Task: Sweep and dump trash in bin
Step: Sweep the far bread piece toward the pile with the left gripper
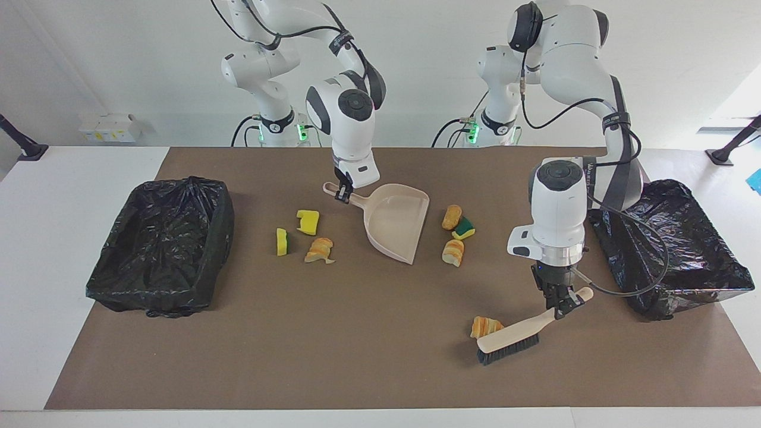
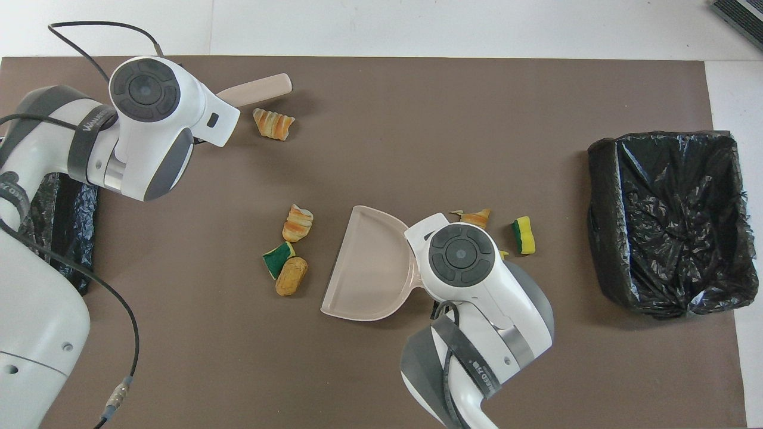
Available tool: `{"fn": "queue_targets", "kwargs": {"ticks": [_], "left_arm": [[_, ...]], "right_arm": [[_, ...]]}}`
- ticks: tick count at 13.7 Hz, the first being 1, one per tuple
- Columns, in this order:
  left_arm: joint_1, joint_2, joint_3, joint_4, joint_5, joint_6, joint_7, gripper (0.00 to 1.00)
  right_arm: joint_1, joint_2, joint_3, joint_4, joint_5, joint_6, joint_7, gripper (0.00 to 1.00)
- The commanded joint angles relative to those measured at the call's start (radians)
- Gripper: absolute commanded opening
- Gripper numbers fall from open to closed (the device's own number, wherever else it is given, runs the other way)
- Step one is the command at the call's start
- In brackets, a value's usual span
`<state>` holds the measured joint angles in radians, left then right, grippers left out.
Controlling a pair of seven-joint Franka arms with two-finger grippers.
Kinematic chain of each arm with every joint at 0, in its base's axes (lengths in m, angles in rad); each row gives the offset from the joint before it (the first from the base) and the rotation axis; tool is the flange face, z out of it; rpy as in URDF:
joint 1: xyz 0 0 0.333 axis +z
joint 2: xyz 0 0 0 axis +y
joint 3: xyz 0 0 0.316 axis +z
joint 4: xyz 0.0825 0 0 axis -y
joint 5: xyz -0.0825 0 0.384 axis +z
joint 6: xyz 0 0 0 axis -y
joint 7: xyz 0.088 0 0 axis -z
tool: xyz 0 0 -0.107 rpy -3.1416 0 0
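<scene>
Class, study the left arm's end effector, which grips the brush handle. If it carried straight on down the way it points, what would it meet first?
The left end effector points straight down, shut on the brush handle. Below it seems to be only the brown table mat, beside the croissant piece; depth is hard to judge.

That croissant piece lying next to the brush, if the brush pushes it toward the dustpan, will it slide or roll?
The croissant piece looks light, so the brush held by the left gripper should move it easily. Its ridged, tapered shape suggests it may tumble or veer rather than slide straight. It lies free on the flat brown mat, so little should snag it.
</scene>
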<state>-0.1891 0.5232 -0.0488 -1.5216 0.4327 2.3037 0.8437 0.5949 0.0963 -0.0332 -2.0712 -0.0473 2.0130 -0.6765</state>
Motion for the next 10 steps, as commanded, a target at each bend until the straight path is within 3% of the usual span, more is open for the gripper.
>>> {"fn": "queue_targets", "kwargs": {"ticks": [1, 3, 6, 10], "left_arm": [[0.002, -0.029, 0.001, -0.084, -0.003, 0.022, -0.014, 0.00], [0.005, -0.092, 0.001, -0.211, -0.006, 0.025, -0.027, 0.00], [-0.004, -0.202, 0.001, -0.417, -0.006, 0.007, -0.116, 0.00], [-0.064, -0.291, -0.008, -0.434, -0.015, -0.263, -0.133, 0.00]], "right_arm": [[-0.001, -0.021, 0.010, 0.000, -0.054, -0.010, 0.020, 0.00], [0.054, -0.027, 0.007, -0.001, -0.100, -0.004, 0.093, 0.00], [0.055, -0.030, 0.010, -0.003, -0.138, 0.004, 0.153, 0.00], [0.049, -0.029, 0.010, -0.003, -0.135, 0.009, 0.150, 0.00]]}}
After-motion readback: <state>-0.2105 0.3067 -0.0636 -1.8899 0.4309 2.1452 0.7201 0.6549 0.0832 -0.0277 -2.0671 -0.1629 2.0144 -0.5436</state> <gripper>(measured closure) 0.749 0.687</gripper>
